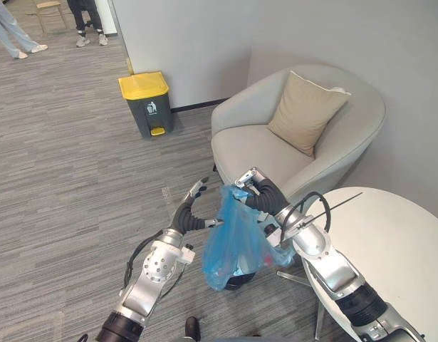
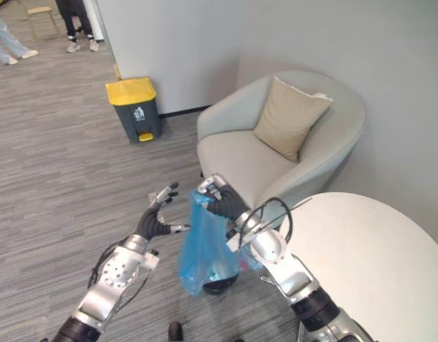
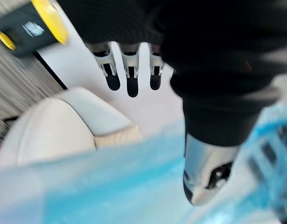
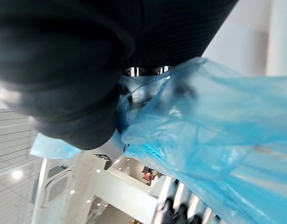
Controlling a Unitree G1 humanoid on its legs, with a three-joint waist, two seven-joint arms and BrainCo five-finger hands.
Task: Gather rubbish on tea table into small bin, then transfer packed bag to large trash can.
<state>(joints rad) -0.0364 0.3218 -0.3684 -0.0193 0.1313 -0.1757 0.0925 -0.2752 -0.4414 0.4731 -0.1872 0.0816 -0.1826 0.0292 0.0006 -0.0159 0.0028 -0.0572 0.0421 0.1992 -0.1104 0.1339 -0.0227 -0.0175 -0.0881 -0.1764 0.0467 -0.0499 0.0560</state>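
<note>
Dead centre in my head feed, the bag (image 1: 236,246) hangs in the air from my right hand (image 1: 261,194), fingers curled tight round its bunched top. Left hand (image 1: 189,214) sits at the bag's 9 o'clock, fingers spread and straight (can't tell if the thumb touches the plastic). Yellow-lidded trash can (image 1: 147,103) stands at 11 o'clock by the wall, armchair (image 1: 254,149) at 1, table (image 1: 389,242) at 4.

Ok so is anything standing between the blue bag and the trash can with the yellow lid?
Nothing visible does. The blue bag hangs from the right hand, and only grey floor lies between it and the yellow-lidded trash can. The armchair sits to the right of that path; the left hand is open beside the bag.
</note>
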